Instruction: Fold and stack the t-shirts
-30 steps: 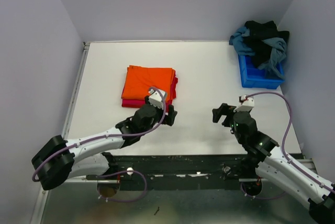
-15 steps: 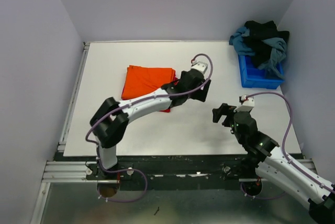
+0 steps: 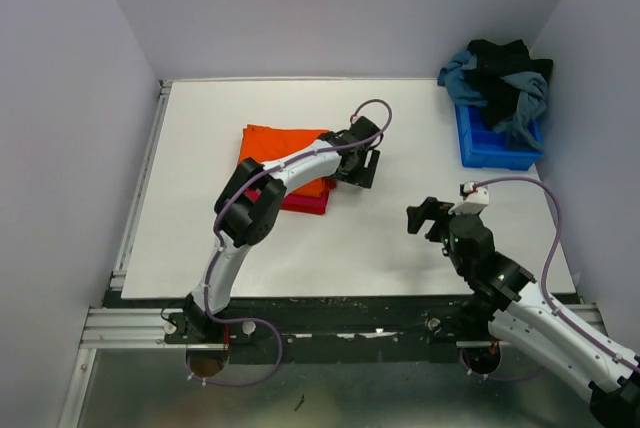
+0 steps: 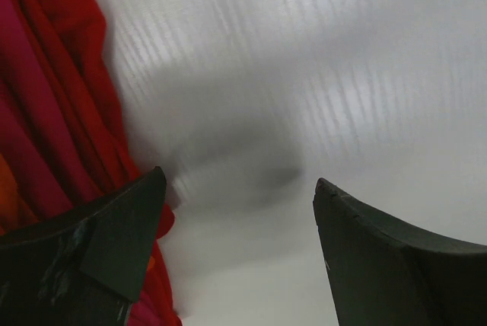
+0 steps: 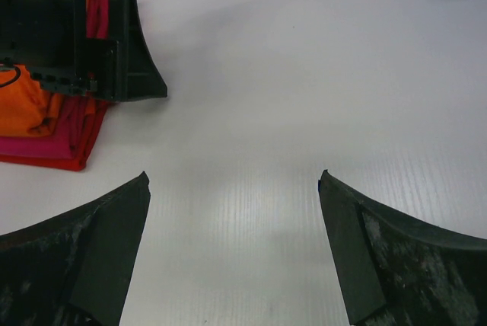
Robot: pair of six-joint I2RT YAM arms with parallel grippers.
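Left hand [image 3: 358, 166] newly beside neat orange-over-crimson t-shirts [image 3: 275, 144] stack, jaws wide

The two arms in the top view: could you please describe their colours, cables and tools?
The left arm and right arm have white shells with black joints. A lilac cable loops loosely along each. The left tool and right tool are black, each with two broad wedge-shaped fingers, dull and scuffed up close. A small white block sits on the right wrist.
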